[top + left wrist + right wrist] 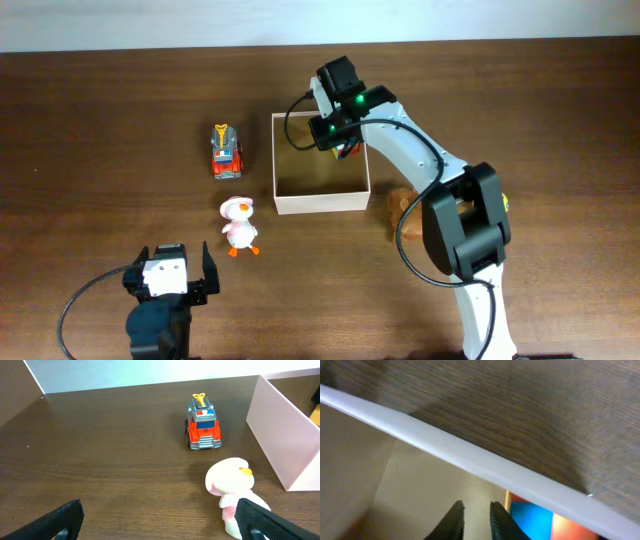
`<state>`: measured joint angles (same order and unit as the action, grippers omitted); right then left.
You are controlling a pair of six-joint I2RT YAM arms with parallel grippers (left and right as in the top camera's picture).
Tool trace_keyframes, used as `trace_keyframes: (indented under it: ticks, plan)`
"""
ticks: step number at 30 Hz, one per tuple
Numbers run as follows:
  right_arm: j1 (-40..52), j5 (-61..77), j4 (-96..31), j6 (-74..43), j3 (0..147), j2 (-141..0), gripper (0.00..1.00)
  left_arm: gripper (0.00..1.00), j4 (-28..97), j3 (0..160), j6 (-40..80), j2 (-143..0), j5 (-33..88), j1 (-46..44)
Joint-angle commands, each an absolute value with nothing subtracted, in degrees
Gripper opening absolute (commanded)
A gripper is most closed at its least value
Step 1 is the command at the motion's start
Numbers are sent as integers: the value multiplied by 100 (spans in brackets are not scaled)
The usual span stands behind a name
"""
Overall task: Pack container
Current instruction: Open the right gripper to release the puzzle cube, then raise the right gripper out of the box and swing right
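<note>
Your bench [100,130] carries the container [320,203] near its middle, open top up. Packing looks part done, not finished, since toys lie outside the box.

Your right gripper [345,148] hangs over the container's far right corner, inside the line of the walls. In its wrist view the fingers are drawn almost together with nothing visible between them. A blue-and-orange object [535,520] sits low in the box just beside them, against the wall. I judge that placing into that corner is the step in hand.

Your left gripper [172,272] sits near the front of the bench, spread wide and empty, well apart from the container.

Next you need a pick. The duck [238,225] is nearest the left gripper, just off the container's front left corner. The fire truck [226,152] stands beyond it, beside the left wall. A brown object [404,200] lies half hidden by the right arm, just off the front right corner.
</note>
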<state>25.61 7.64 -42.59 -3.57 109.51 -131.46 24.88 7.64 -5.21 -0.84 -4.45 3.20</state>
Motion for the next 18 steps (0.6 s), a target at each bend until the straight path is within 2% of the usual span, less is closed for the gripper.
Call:
trace_keyframes:
  ticks: [1, 18]
  plan:
    - [2552, 836, -4241, -318, 11080, -13286, 18, 99, 2475, 727, -633, -62, -381, 349]
    - [2536, 62, -4178, -320, 11083, -13286, 17, 99, 2475, 727, -633, -62, -381, 349]
